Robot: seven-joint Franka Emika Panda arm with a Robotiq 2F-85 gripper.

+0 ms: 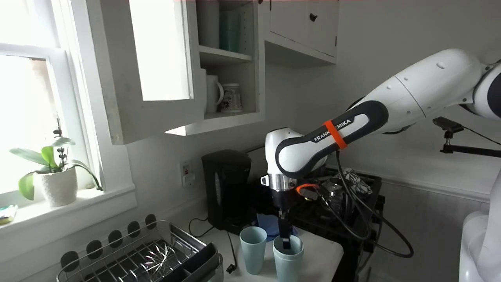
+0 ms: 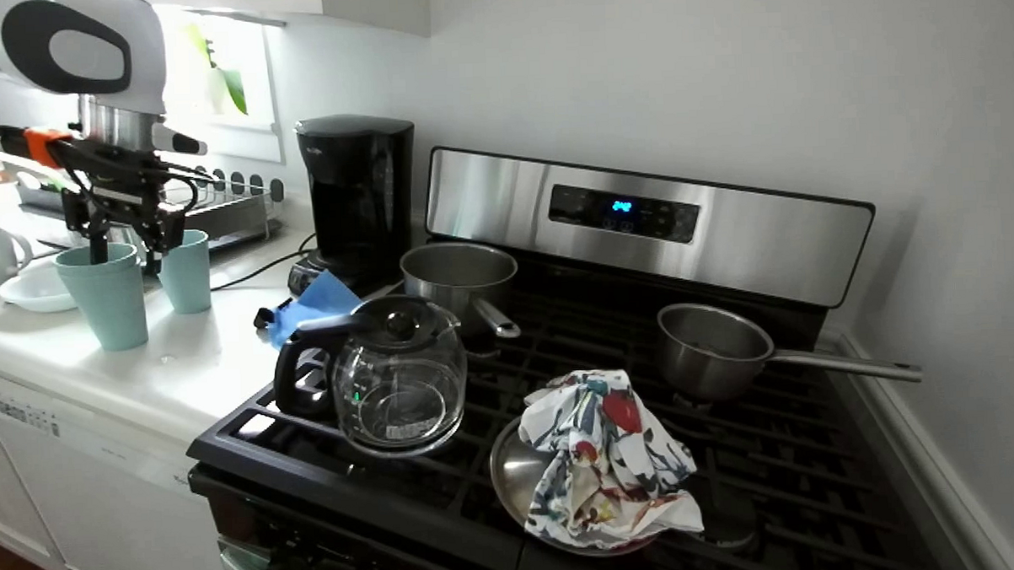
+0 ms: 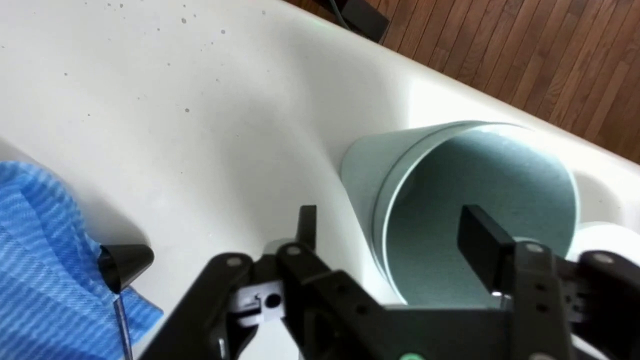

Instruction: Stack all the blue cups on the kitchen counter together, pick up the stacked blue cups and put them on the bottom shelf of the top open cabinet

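Straddling the rim of the stacked cups (image 3: 447,182), the pincer (image 3: 390,225) hangs spread, a gap either side.

cups (image 2: 109,303): smooth, matt | counter (image 2: 210,363): glossy | carafe (image 2: 401,381): glass | floor (image 3: 505,50): wood

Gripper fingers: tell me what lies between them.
A blue cup's wall lies between the fingers, one inside the cup, one outside, as the wrist view shows.

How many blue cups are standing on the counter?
3, it seems: a single cup near the coffee maker, and a nested pair, told by its doubled rim, with the open gripper straddling its wall. More could be hidden inside.
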